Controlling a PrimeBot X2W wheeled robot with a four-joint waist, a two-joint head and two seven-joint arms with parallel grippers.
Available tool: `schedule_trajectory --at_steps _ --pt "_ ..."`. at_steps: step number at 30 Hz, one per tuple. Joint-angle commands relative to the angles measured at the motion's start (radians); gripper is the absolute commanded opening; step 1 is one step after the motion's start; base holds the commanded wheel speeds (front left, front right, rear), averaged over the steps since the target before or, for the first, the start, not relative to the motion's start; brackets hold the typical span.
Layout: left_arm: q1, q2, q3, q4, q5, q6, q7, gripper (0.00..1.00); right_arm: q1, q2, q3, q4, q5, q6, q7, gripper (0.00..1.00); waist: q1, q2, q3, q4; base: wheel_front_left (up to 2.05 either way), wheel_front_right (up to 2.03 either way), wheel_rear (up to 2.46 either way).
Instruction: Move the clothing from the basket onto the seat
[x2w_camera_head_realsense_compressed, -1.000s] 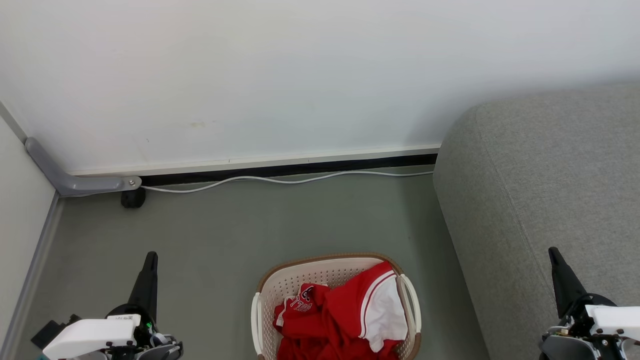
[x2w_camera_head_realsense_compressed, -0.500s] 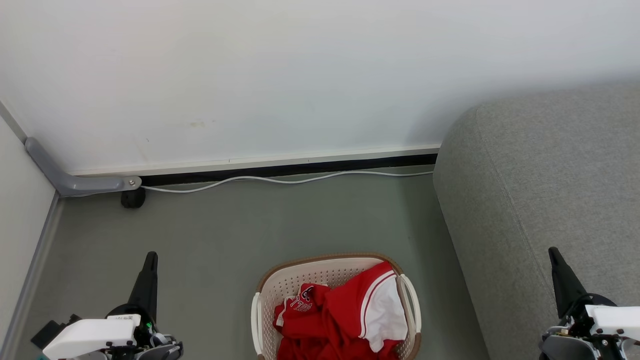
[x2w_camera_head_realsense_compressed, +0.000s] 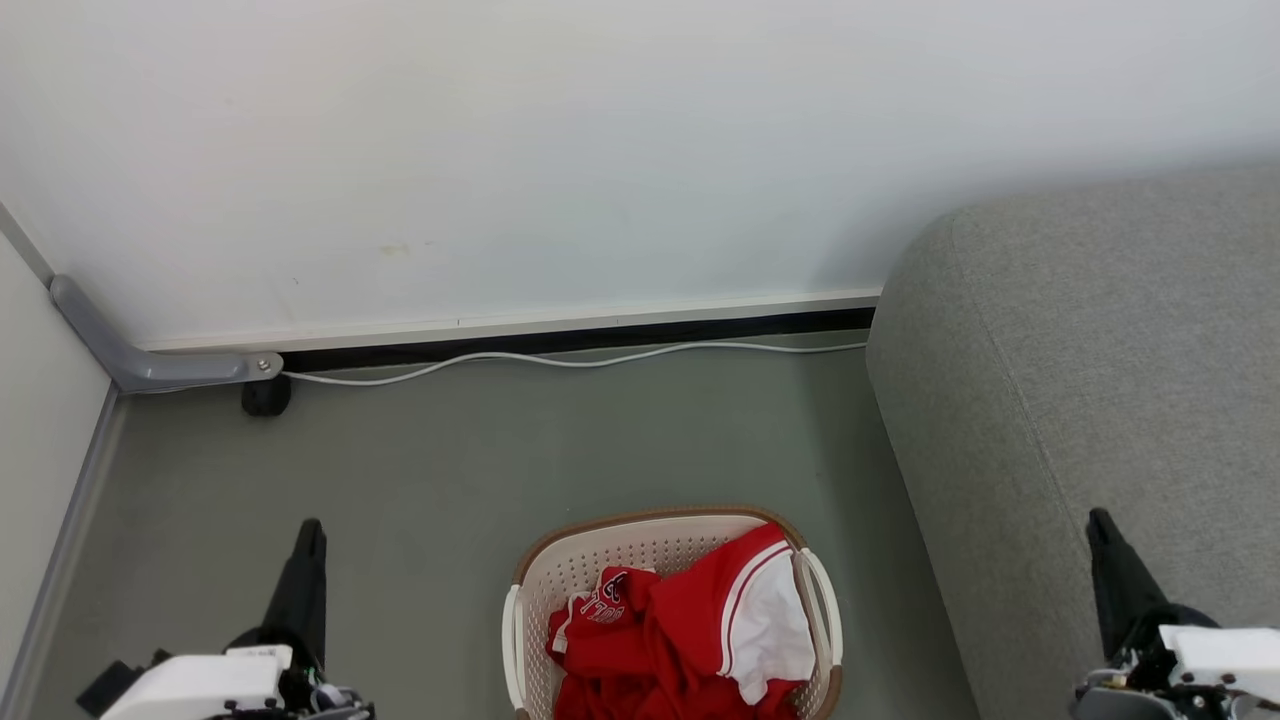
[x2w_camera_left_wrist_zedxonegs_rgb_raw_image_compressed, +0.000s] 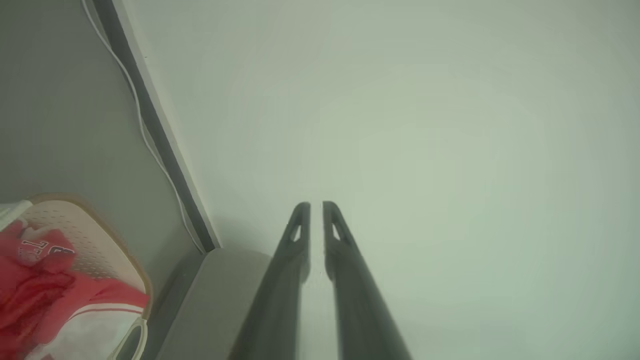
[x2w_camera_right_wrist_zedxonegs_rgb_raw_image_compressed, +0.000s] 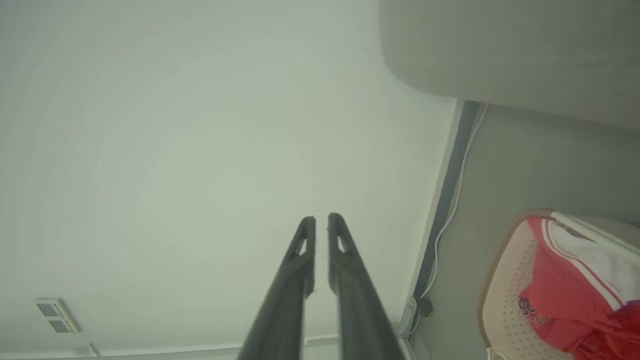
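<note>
head view: clothing (x2w_camera_head_realsense_compressed: 690, 640) heaped in basket (x2w_camera_head_realsense_compressed: 560, 580) at bottom centre, seat (x2w_camera_head_realsense_compressed: 1080, 380) along the right. left gripper (x2w_camera_head_realsense_compressed: 308, 530) lower left, right gripper (x2w_camera_head_realsense_compressed: 1100, 522) lower right: both 2-finger jaws a narrow slit apart, holding nothing, likely parked flanking basket before reaching.

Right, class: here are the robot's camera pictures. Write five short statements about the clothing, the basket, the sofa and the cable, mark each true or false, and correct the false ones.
1. The red clothing lies inside the basket. True.
2. The basket sits on top of the grey sofa. False: it stands on the floor, beside the sofa.
3. A white cable runs along the foot of the wall. True.
4. The left gripper grips a red garment. False: its fingers hold nothing and point at the bare wall.
5. The clothing is all red. False: one piece has a white panel.
</note>
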Motion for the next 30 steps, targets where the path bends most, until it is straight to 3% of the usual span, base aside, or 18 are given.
schedule_trajectory --at_steps 1,10,14,30 --pt "0.007 -0.005 -0.001 0.012 0.0 0.001 -0.001 1.0 0.006 0.004 0.002 0.012 0.0 0.0 0.0 1.0 0.0 0.0 0.0 0.0 0.0 0.0 0.0" --pt "0.007 -0.011 -0.009 0.032 0.014 0.0 -0.02 1.0 0.003 0.001 0.007 0.023 -0.005 0.0 -0.004 1.0 0.0022 0.0 -0.001 -0.001 0.0 0.0 0.0" --pt "0.0 -0.01 -0.01 0.035 0.032 0.0 -0.032 1.0 -0.006 -0.006 0.015 0.022 -0.015 0.0 -0.012 1.0 0.0002 0.0 0.0 -0.001 0.0 0.0 0.0" --pt "-0.034 -0.006 -0.012 0.046 0.174 -0.001 -0.079 1.0 -0.062 -0.066 0.094 0.037 -0.071 0.0 -0.078 1.0 0.0 0.0 0.004 -0.004 0.0 0.0 0.0"
